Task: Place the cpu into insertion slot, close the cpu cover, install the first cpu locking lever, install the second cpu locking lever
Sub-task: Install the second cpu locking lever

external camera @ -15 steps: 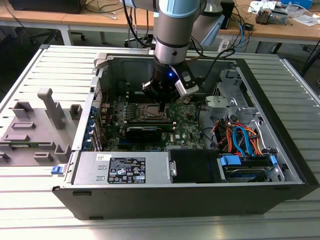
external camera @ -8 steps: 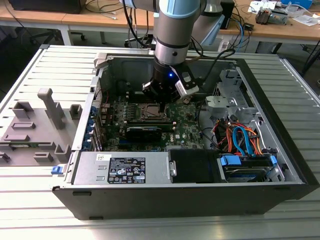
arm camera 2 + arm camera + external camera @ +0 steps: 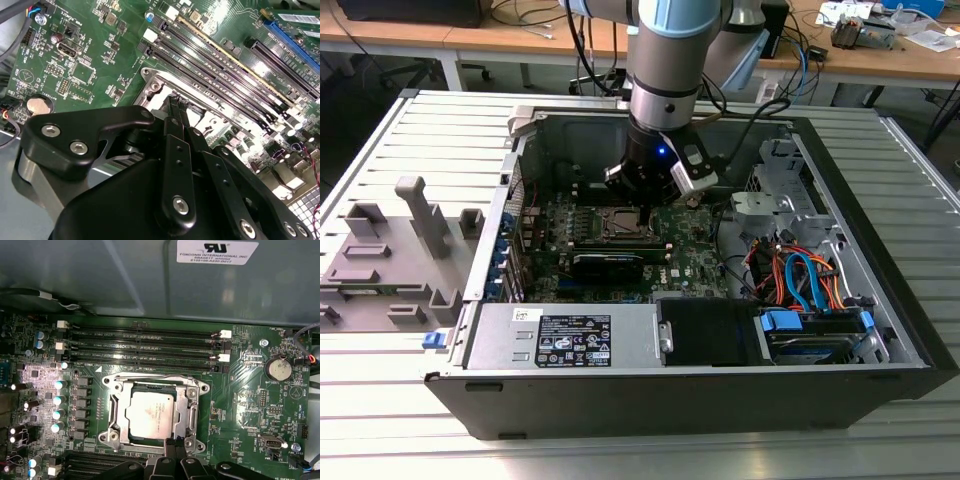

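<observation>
The cpu [image 3: 150, 415] lies flat in the insertion slot [image 3: 106, 382], its silvery top showing through the window of the cpu cover [image 3: 183, 412]. The cover lies down flat around the chip. My gripper [image 3: 174, 443] is shut, its black fingertips [image 3: 169, 443] together at the socket's edge, just beside the cover's rim. In the second wrist view the gripper [image 3: 175, 101] points down onto the silver socket frame [image 3: 152, 86]. In the exterior view the gripper [image 3: 646, 214] hangs inside the open computer case, right over the insertion slot [image 3: 618, 226]. I cannot make out the locking levers apart from the frame.
Long black memory slots [image 3: 145, 347] run beside the socket, with a coin battery [image 3: 278, 369] and a row of capacitors [image 3: 59, 400] nearby. A black graphics card [image 3: 608, 262], the power supply [image 3: 565, 335] and coloured cables [image 3: 800, 275] crowd the case. A grey fixture [image 3: 390, 250] stands outside.
</observation>
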Robot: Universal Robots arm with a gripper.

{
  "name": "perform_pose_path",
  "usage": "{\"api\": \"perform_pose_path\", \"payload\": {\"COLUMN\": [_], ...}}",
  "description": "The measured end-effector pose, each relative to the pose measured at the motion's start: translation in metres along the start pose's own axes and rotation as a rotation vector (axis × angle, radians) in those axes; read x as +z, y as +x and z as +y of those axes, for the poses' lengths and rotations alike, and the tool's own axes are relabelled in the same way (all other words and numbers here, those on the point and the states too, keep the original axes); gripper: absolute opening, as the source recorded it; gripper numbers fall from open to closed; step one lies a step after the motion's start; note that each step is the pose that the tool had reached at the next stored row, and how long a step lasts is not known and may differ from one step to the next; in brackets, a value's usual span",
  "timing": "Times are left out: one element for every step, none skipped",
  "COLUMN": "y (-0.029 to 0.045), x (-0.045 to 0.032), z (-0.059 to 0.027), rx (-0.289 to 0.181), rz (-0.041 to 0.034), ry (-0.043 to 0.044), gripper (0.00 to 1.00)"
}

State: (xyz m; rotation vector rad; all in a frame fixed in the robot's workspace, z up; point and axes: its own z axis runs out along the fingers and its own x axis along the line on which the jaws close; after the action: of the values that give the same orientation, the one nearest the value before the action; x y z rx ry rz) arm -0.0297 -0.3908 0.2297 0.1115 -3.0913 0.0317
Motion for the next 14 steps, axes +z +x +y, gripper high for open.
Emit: {"api": "perform_pose_path", "payload": {"y": [0.0000, -0.0001, -0.0001, -0.0001, -0.0002, -0.0001, -0.0002, -0.0002, -0.0001, -0.0001, -0.0001, -0.0001, -0.0001, -0.0001], "x": [0.0000, 0.0001, 0.0001, 0.0001, 0.0001, 0.0001, 0.0001, 0.0002, 0.0002, 0.0002, 0.0002, 0.0002, 0.0003, 0.0003], "z": [-0.0002, -0.0005, -0.0006, -0.0007, -0.0008, -0.0009, -0.0010, -0.0011, -0.0014, -0.0016, -0.0018, -0.0019, -0.0021, -0.0023], "rx": [0.000, 0.000, 0.000, 0.000, 0.000, 0.000, 0.000, 0.000, 0.000, 0.000, 0.000, 0.000, 0.000, 0.000], "rz": [0.0000, 0.0000, 0.0000, 0.0001, 0.0001, 0.0000, 0.0001, 0.0001, 0.0000, 0.0001, 0.0000, 0.0000, 0.0000, 0.0000], "ry": [0.0000, 0.0001, 0.0000, 0.0001, 0.0001, 0.0001, 0.0003, 0.0003, 0.0004, 0.0004, 0.0004, 0.0003, 0.0003, 0.0003], "gripper": [0.11, 0.11, 0.11, 0.11, 0.11, 0.11, 0.11, 0.11, 0.11, 0.11, 0.11, 0.11, 0.11, 0.11]}}
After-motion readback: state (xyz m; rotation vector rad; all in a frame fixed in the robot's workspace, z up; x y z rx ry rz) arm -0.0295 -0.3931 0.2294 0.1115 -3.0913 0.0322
